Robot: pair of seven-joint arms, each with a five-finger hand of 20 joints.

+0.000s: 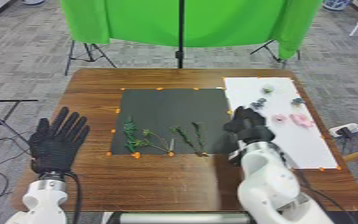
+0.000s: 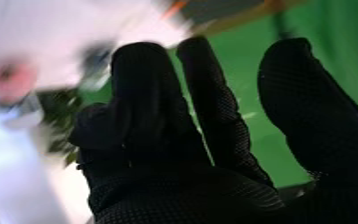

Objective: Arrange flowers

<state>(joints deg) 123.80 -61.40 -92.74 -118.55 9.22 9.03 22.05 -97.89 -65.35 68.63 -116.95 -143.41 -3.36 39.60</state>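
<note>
The left black-gloved hand (image 1: 58, 143) lies over the brown wooden bench (image 1: 175, 182), its fingers straight and spread. The right black-gloved hand (image 1: 249, 128) is over the border between the dark rectangular mat (image 1: 162, 107) and the white rectangular sheet (image 1: 295, 147); the right wrist view shows curled fingers with gaps between some. Green leafy stems (image 1: 130, 134) and thin green stems (image 1: 199, 136) lie on the mat. On the sheet are pink flower heads (image 1: 302, 120), grey-blue flower heads (image 1: 258, 104) and a pale green-white flower head (image 1: 268, 89).
</note>
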